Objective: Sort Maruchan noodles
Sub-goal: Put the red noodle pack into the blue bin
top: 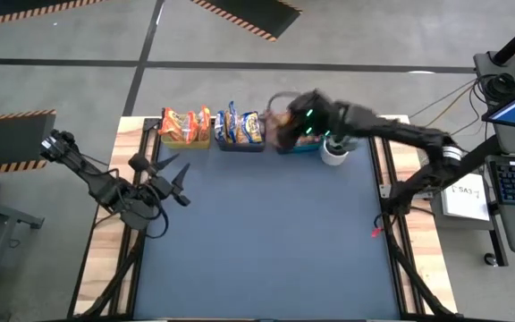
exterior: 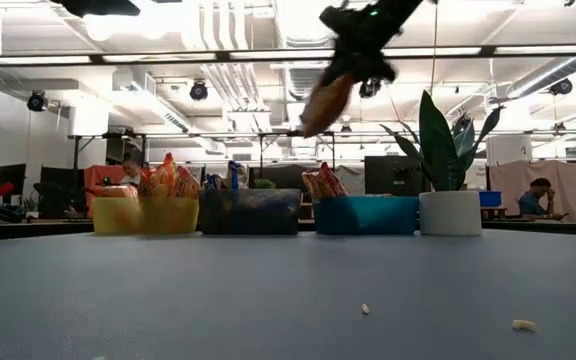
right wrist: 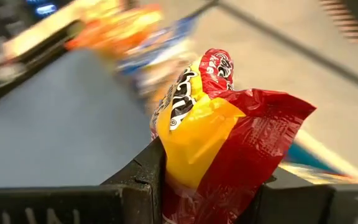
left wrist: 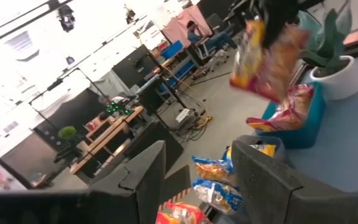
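Note:
My right gripper [top: 286,125] is high over the table's far edge, above the blue bin [exterior: 365,214], and is shut on a red-and-yellow noodle packet [right wrist: 219,134]. Red packets [exterior: 324,183] stick up out of that bin. Orange packets [top: 184,123] stand in the yellow bin [exterior: 148,216]. Yellow-and-blue packets [top: 240,126] fill the dark bin [exterior: 250,212] between them. My left gripper [top: 179,183] waits open near the table's left edge, touching nothing. My right gripper pinches the red packet between its two fingers [right wrist: 143,173] by one crumpled end [right wrist: 197,177]. It comes at it from above. The packet [exterior: 324,100] is lifted clear and hangs tilted below the fingers, well above the bins.
A white pot with a green plant [exterior: 450,212] stands just right of the blue bin, close under my right arm. Small crumbs [exterior: 524,325] lie on the blue mat [top: 266,233]. Wooden table borders [top: 105,241] run along the left and right sides. A person [exterior: 541,198] sits far back in the room.

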`<action>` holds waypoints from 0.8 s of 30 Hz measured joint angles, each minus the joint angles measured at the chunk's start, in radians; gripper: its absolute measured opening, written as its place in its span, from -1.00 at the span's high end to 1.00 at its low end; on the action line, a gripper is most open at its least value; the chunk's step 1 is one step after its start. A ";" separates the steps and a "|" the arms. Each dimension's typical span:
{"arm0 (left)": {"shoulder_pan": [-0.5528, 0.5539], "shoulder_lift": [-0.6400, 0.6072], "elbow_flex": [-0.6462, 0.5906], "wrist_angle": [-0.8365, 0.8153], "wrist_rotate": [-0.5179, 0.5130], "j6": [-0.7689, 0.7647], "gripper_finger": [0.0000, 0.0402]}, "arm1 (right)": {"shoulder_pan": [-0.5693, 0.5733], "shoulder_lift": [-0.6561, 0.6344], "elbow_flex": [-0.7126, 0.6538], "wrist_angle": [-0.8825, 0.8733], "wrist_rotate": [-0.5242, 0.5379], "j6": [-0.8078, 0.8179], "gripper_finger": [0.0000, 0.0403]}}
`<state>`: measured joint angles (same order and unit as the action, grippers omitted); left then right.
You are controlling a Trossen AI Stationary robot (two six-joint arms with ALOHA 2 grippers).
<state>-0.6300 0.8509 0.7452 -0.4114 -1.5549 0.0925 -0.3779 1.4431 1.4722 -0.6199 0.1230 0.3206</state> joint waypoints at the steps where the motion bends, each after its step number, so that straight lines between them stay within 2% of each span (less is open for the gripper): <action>1: 0.000 0.000 0.000 0.000 -0.005 0.000 0.16 | -0.032 -0.014 0.020 -0.044 0.027 -0.006 0.46; 7: 0.000 -0.001 0.009 -0.001 -0.007 0.000 0.16 | -0.218 -0.011 0.068 -0.179 0.058 -0.046 0.46; 10: 0.000 -0.001 0.009 -0.001 -0.007 0.000 0.16 | -0.270 0.028 0.064 -0.186 0.010 -0.078 0.46; 16: 0.000 0.000 0.008 -0.002 -0.007 0.000 0.16 | -0.299 0.160 0.074 -0.195 -0.078 -0.107 0.46; 24: 0.000 0.000 0.007 -0.006 -0.007 0.000 0.16 | -0.305 0.336 0.173 -0.266 -0.079 -0.136 0.46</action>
<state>-0.6300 0.8509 0.7521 -0.4178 -1.5616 0.0925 -0.6827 1.7794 1.6454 -0.8860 0.0437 0.1843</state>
